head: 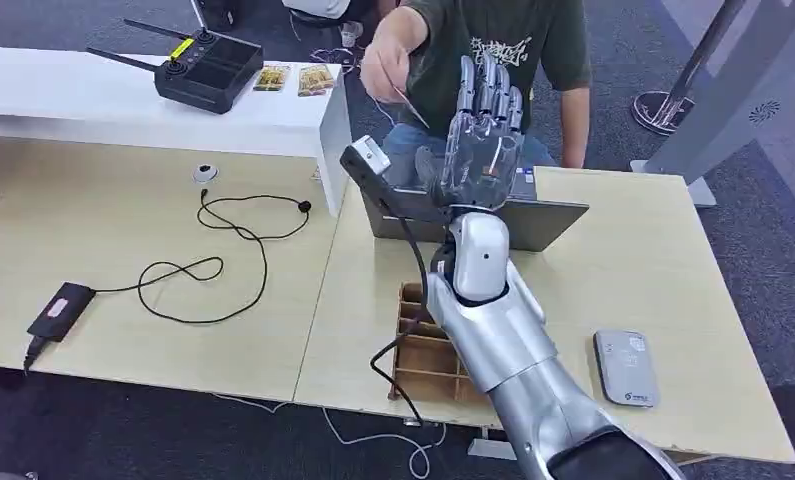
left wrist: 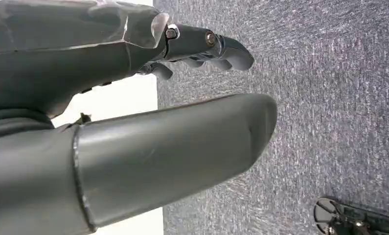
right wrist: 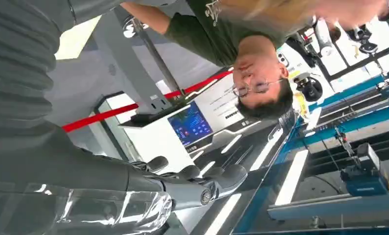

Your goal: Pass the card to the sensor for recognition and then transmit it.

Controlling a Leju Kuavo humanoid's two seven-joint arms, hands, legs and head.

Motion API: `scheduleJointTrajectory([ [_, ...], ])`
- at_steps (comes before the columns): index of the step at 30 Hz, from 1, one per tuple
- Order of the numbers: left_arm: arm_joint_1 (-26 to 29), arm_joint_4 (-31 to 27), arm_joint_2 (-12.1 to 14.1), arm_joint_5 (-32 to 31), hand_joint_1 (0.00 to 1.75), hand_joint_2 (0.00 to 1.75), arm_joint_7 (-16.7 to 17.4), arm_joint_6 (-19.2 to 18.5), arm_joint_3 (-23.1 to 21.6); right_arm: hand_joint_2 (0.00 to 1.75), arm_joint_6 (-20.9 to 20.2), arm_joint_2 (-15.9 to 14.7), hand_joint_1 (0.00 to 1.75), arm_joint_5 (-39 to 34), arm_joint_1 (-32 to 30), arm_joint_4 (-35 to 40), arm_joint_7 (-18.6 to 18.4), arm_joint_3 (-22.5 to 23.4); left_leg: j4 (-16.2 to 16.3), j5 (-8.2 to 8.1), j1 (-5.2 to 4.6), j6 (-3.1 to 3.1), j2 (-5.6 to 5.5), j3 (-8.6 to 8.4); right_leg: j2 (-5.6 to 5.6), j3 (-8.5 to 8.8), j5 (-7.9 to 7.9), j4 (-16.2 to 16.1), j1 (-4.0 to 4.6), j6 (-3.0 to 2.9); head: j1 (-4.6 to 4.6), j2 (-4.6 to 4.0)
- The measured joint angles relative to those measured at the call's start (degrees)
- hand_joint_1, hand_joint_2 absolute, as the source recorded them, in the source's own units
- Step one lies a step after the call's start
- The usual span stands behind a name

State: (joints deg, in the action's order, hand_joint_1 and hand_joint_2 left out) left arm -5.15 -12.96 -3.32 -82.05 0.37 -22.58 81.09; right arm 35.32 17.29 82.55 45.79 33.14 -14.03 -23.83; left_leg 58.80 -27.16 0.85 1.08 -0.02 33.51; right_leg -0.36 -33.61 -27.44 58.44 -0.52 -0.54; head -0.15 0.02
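Observation:
My right hand [head: 483, 125] is raised over the table's far edge, fingers stretched up and apart, holding nothing. In the right wrist view, the same hand's fingers [right wrist: 197, 178] point toward the ceiling lights. Just left of it, a person's hand [head: 385, 65] pinches a thin card [head: 411, 108], seen edge-on and apart from my fingers. The grey card sensor [head: 626, 367] lies flat on the table near the front right. My left hand [left wrist: 202, 46] hangs over grey carpet with nothing in it.
A wooden divided box [head: 423, 345] sits by the table's front edge, partly behind my forearm. A grey laptop [head: 543, 220] stands at the far edge. On the left table lie a black cable [head: 223, 262] and adapter [head: 61, 311]; a remote controller [head: 208, 68] rests on a white bench.

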Motion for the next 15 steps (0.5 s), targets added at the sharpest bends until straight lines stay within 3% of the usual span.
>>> scheduleJointTrajectory([
  [7,0.0,0.0,0.0,1.4,0.0,0.0,0.0,0.5,0.0,1.75,1.1,-0.2,0.0,-2.9,-5.2,10.0,4.3,4.1,0.0,-0.01,0.0,0.0,0.0,0.0,0.01,-0.02,0.0,0.0,0.0,0.0,0.0,-0.02],
  [15,0.3,0.0,-0.1,2.7,0.0,0.0,0.0,0.9,0.0,1.75,0.7,-1.0,0.0,-4.7,-16.2,28.0,6.4,9.4,0.0,-0.02,0.0,0.0,0.01,0.0,0.01,-0.05,-0.02,0.0,0.0,0.01,0.0,0.0],
])
